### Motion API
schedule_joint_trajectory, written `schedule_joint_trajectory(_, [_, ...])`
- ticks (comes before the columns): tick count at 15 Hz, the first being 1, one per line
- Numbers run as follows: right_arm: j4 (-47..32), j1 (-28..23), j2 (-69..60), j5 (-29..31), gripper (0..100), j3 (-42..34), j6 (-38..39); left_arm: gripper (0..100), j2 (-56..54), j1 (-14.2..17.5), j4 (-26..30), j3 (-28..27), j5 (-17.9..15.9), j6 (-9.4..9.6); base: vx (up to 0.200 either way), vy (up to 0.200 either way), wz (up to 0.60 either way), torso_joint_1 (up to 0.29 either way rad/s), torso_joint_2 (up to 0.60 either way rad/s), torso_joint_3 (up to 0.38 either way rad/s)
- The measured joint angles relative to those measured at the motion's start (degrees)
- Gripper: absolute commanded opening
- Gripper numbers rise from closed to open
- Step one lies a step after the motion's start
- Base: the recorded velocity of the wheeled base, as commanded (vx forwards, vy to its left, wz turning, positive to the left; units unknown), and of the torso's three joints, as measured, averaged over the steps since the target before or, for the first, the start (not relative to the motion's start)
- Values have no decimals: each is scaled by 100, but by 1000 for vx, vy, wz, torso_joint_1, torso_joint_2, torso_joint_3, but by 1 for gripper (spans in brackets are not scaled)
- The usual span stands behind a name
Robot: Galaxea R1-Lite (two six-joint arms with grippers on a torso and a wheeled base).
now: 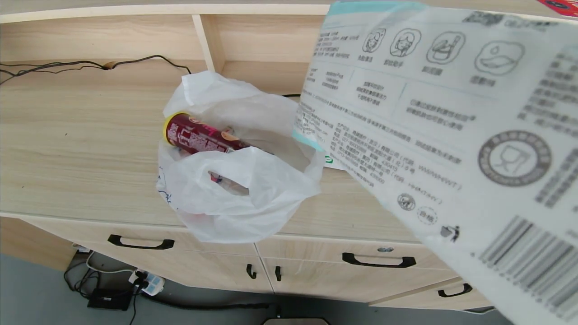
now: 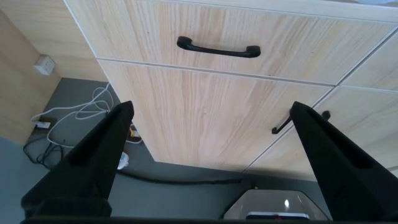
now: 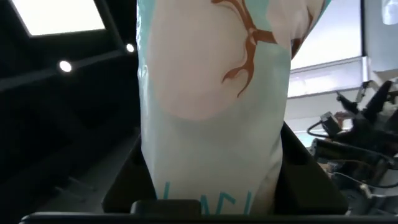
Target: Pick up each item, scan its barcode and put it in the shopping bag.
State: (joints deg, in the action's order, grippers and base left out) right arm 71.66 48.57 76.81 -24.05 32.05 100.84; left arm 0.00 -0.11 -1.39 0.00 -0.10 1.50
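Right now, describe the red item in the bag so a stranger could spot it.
On the light wooden counter sits a white plastic shopping bag. Lying in its open mouth is a can: dark red with a yellow rim, unlike the pale printed pack nearby.

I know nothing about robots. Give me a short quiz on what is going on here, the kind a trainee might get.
1. True or false: the shopping bag on the counter has a red can in it.
2. What is in the right gripper?
A. a packet
B. a glass bottle
C. nothing
3. Fill in the missing word: the fingers of the left gripper, which is in front of the drawers, are ____ (open or shut).

Key: 1 true; 2 A; 3 open.
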Motion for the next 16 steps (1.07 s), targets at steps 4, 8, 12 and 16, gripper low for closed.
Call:
schedule_joint_trajectory(4, [-55,-413,-110,-837,0,-1270,-3641,100,0,0,0,0,0,0,0,0,0,0,0,0])
schedule_joint_trajectory(8, [-684,-1720,-262,-925,0,-1527,-7506,100,0,0,6,0,0,6,0,0,0,0,0,0])
schedule_joint_trajectory(12, [-1947,-3127,-201,-485,0,28,-9860,100,0,-2,9,0,2,6,0,0,0,0,0,0])
schedule_joint_trajectory(16, [-3241,-2636,-201,703,0,1724,-10463,100,0,-5,17,0,0,9,0,0,0,0,0,0])
